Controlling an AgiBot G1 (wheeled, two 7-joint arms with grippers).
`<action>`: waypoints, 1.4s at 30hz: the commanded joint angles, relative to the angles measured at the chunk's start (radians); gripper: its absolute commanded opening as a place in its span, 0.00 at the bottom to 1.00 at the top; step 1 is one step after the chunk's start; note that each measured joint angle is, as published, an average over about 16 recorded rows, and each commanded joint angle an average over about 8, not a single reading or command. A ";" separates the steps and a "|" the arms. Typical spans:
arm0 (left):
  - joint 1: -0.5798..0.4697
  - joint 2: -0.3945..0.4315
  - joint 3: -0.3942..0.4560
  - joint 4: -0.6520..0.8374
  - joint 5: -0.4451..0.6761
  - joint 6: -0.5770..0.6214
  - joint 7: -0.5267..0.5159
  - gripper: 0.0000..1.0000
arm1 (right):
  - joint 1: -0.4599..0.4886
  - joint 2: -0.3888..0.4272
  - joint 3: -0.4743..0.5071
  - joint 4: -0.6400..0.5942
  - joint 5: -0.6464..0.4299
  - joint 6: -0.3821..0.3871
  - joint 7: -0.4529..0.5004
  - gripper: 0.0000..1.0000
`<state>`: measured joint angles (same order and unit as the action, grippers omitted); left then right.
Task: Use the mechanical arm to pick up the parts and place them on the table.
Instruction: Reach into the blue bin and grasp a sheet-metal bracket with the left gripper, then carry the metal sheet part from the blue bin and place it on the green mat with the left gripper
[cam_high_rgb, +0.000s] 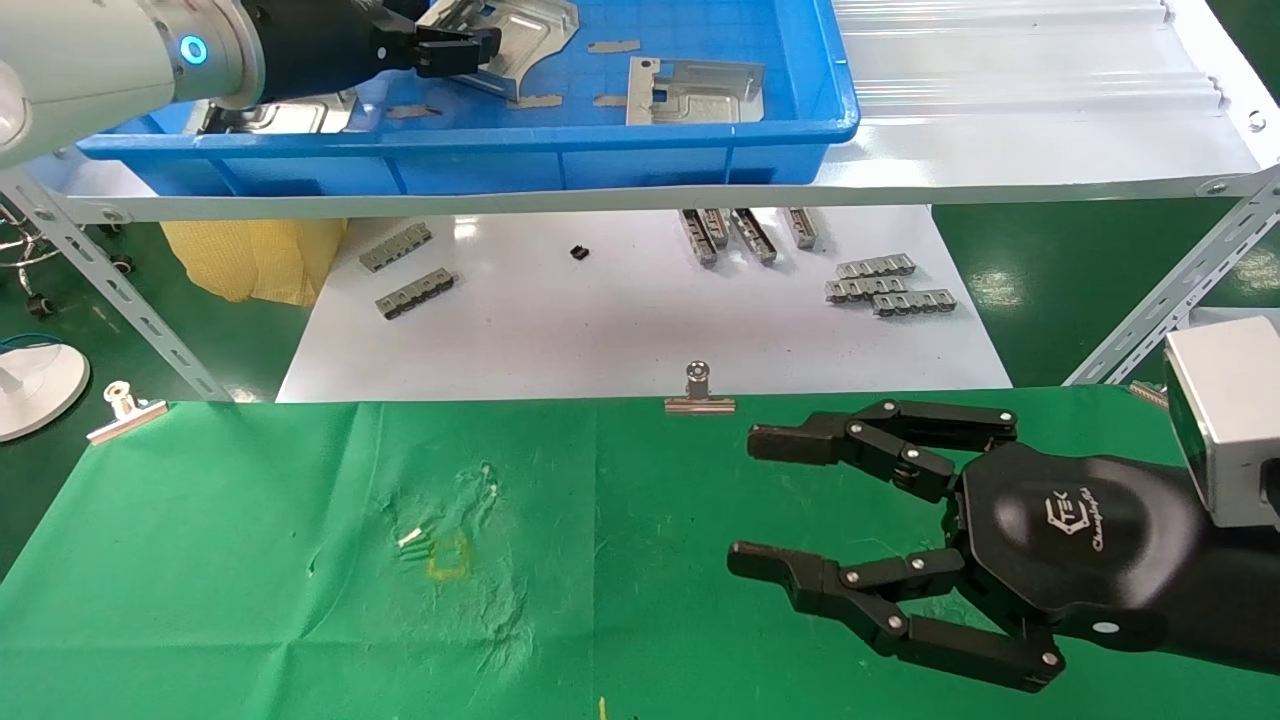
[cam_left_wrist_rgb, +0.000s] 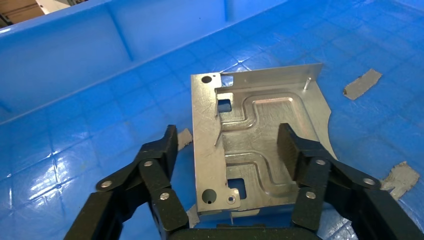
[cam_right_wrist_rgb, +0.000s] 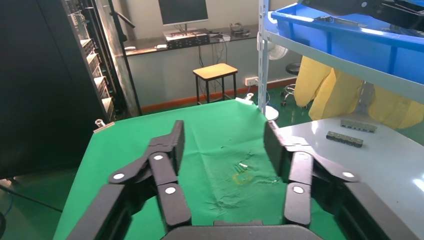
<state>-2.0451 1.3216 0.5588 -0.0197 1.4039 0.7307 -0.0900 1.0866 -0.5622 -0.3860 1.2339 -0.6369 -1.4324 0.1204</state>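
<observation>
**Left pincer straddles a plate in the blue tray, right pincer idle over the bench**

The left pincer reaches into the blue tray on the upper shelf. In the left wrist view its fingers are spread wide on either side of a silver stamped part, which stands tilted off the tray floor between them. One finger sits apart from the plate's edge; whether the other touches the plate cannot be told. The jaws are not closed on the plate.

Two more plates lie in the same tray: one flat near the tray's right end, and another mostly hidden under the left arm. Small grey scraps dot the tray floor.

The right pincer hangs over the right side of the green-clothed bench, fingers splayed apart and holding nothing. A worn yellowish mark shows on the cloth left of centre. Three binder clips pin the cloth's far edge. Beyond it, under the shelf, a white board carries groups of grey toothed strips
</observation>
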 joint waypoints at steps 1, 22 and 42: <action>0.004 0.001 -0.003 -0.002 -0.005 -0.005 0.003 0.00 | 0.000 0.000 0.000 0.000 0.000 0.000 0.000 1.00; -0.002 0.007 -0.016 -0.021 -0.025 -0.060 0.024 0.00 | 0.000 0.000 0.000 0.000 0.000 0.000 0.000 1.00; 0.037 -0.253 -0.108 -0.172 -0.207 0.782 0.261 0.00 | 0.000 0.000 0.000 0.000 0.000 0.000 0.000 1.00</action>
<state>-2.0026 1.0734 0.4657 -0.2073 1.2040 1.4521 0.1562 1.0866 -0.5621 -0.3860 1.2339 -0.6368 -1.4324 0.1204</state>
